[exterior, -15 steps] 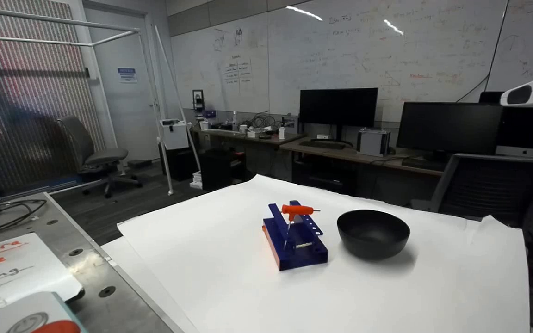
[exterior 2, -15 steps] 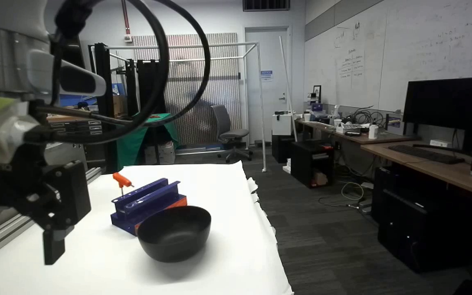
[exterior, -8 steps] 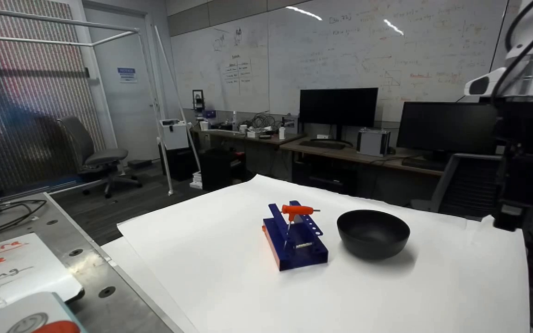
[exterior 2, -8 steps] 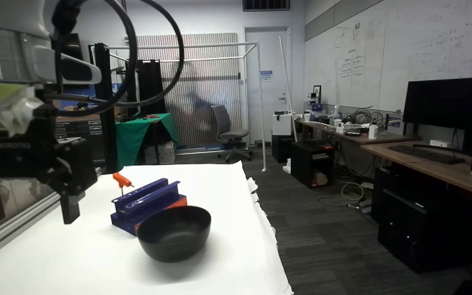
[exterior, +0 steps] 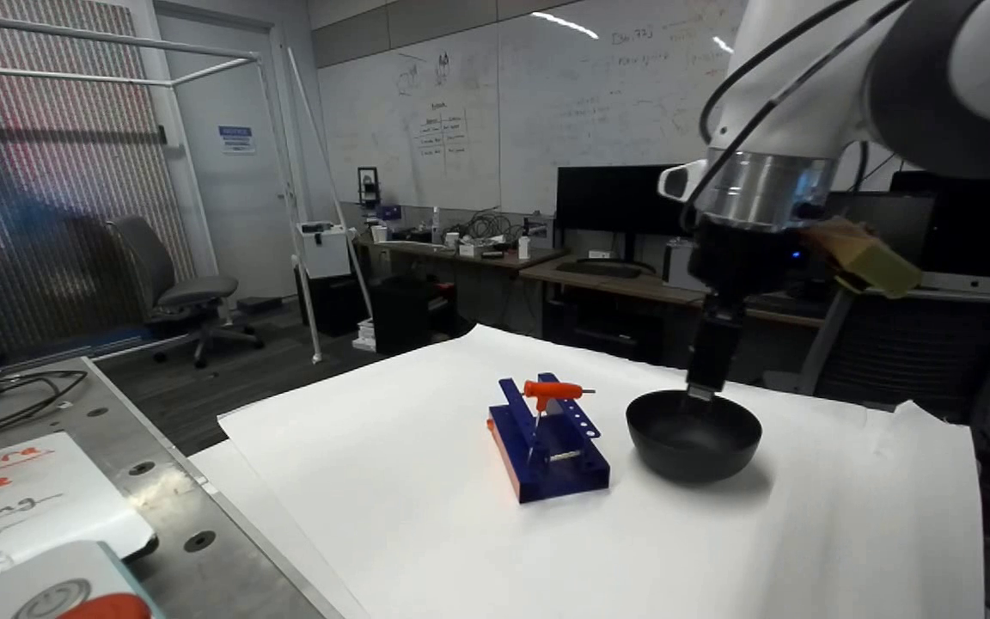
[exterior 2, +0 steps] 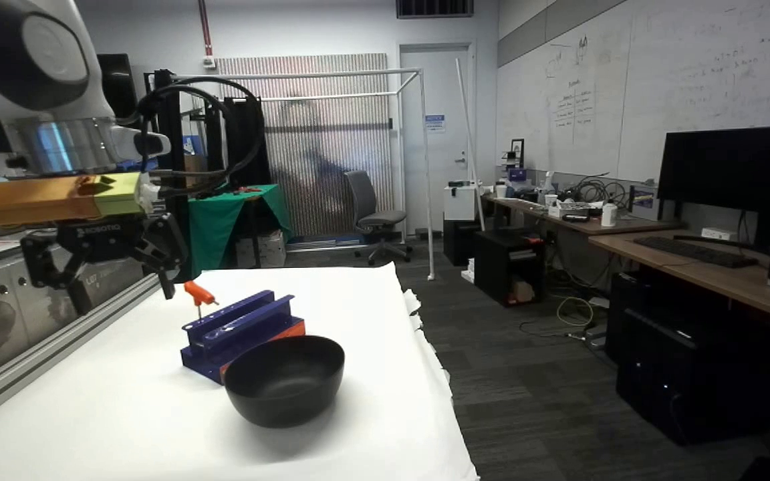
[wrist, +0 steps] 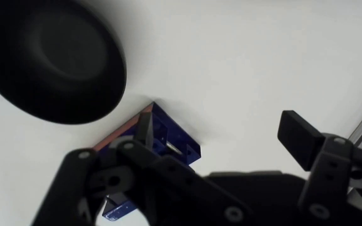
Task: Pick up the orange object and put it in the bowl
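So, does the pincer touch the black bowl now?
Apart: in an exterior view the open pincer hangs well clear of the black bowl, with white sheet between them.

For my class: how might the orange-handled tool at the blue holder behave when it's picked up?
The orange-handled tool should probably stay stiff: its thin shaft looks straight and metallic. With the bulkier handle on top, it could swing if gripped off-centre. As the shaft seems to pass into the blue holder, a sideways tug might drag that too.
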